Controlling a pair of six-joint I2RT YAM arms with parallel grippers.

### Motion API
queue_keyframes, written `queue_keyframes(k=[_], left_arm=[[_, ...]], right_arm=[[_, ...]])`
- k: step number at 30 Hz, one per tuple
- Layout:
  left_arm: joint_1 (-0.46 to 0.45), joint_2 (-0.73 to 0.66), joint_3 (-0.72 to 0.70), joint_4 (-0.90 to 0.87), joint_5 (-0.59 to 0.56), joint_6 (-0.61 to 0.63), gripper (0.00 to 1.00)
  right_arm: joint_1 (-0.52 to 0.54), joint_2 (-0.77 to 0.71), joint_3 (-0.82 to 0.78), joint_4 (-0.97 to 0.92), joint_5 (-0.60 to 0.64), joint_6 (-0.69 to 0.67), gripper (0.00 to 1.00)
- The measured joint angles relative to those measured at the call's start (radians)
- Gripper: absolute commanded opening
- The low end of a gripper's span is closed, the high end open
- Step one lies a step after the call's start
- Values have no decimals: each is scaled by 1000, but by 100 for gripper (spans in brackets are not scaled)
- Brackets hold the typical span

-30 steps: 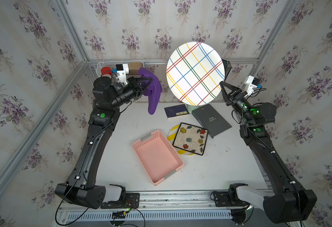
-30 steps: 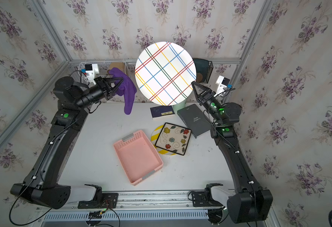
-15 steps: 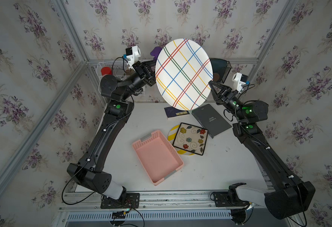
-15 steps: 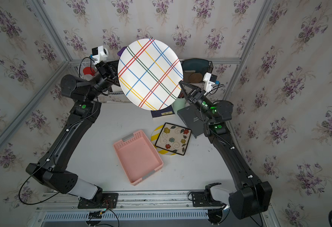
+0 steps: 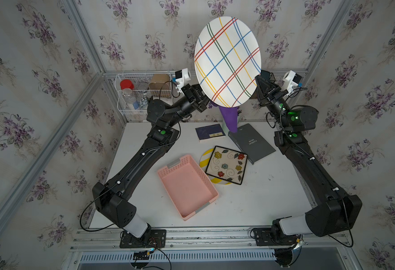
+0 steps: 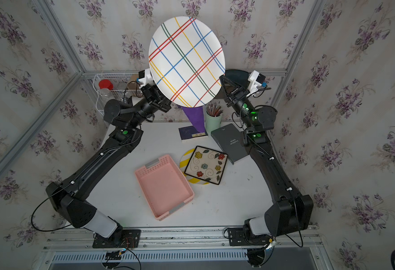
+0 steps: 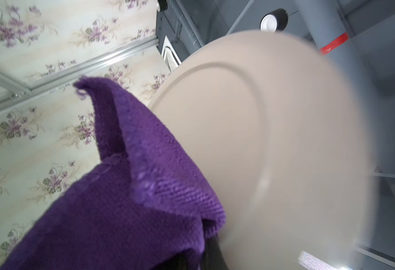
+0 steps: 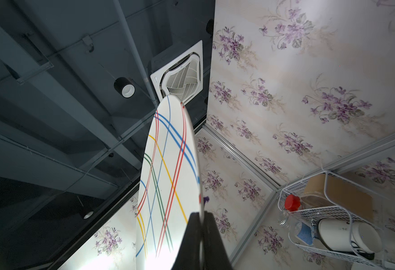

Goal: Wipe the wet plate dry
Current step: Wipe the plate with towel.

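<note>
**Figure.** Plate-drying rig seen in both top views and both wrist views.

A round white ceramic plate with coloured crossing lines (image 5: 226,60) was held high above the far end of the white table (image 5: 273,198). It was tilted nearly on edge, with its striped face toward the near side.

The right gripper (image 8: 202,216) was clenched on the plate's lower right rim (the rim ran between its two dark fingers). The left gripper (image 7: 211,253) stood behind the plate at its lower left, clamped on a purple woven cloth (image 7: 121,210). The cloth lay against the plain back face, and a loose tail (image 5: 229,118) hung below the plate.

The left arm was therefore the wiping arm. Its stroke would probably run across the back face toward the right gripper's hold.

Containers:
- A pink perforated plastic basket (image 5: 187,187) sat mid-table, empty.
- A white wire rack (image 5: 121,92) at the far left held a red-lidded jar (image 5: 126,84) and a brown box (image 5: 160,83).
- A pale green cup (image 6: 213,122) at the far edge held thin sticks, likely pencils.
</note>
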Motion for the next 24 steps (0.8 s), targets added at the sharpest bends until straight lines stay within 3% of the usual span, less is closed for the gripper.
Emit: queue_keyframes(k=[5,10,17,21,24], left_arm=[[18,11,105,20,2,3,0],[-57,98,201,18,-14,14,0],[-146,128,160,0,-24,15,0],[-95,69,123,-26,-4,19,0],[-36,28,133,-21,-6,25,0]], right_arm=[[82,-49,-72,73,-38,0,0],[173,-38,-49,100,-46,-32,0],[64,39,99,115,-20,-28,0],[-6,13,39,108,-6,0,0],[27,-27,-37,106,-5,0,0]])
